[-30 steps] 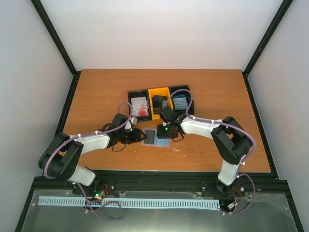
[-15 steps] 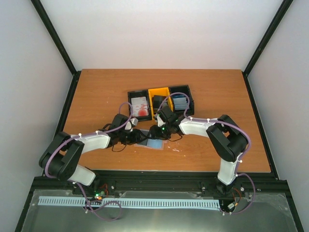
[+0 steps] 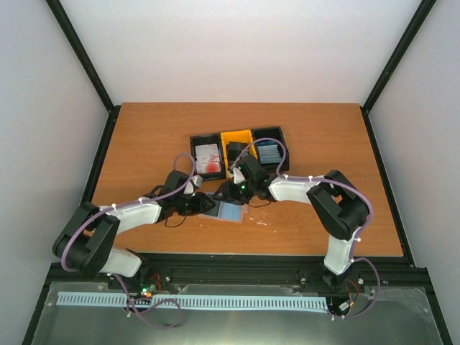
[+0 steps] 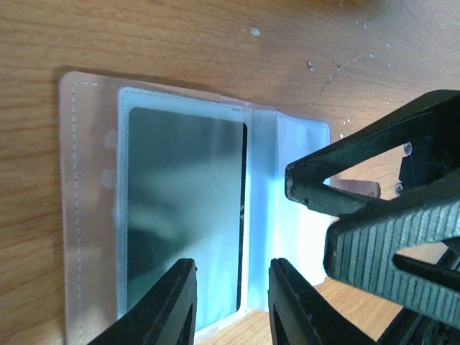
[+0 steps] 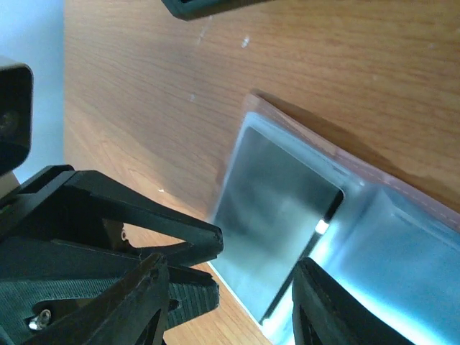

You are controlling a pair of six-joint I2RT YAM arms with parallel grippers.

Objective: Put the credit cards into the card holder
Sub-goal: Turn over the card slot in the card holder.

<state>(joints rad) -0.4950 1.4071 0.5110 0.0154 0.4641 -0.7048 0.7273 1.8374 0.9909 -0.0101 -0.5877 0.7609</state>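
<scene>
Top view: brown table [image 3: 323, 144], three-slot tray [image 3: 270, 131] at the middle back. White-and-red cards [image 3: 208, 158] in its left slot, dark cards [image 3: 235, 152] in the yellow middle slot, blue cards [image 3: 269, 152] in the right slot. Clear card holder [image 3: 231, 212] lies open and flat on the table, near the tray on the robot's side. Both arms reach in over it: left gripper [image 3: 203, 205] at its left end, right gripper [image 3: 224, 194] at its tray-side edge, the two tips close together. Finger gaps are too small to read here. Left wrist view: left gripper [image 4: 232, 277] has its fingers apart with nothing between them, hanging over the holder's near edge; contact cannot be told. The card holder [image 4: 280, 180] is spread open, with one dark card [image 4: 183, 208] seated in its left pocket under the clear plastic, and a clear pocket beside it. The right gripper's black fingers come in from the right over the holder's far end. Right wrist view: right gripper [image 5: 230, 269] has its fingers spread and grips nothing. Below it are the card holder [image 5: 388, 244] and the dark card [image 5: 277, 190] in its pocket. The left gripper's fingers sit at the left, beside the holder's edge.
</scene>
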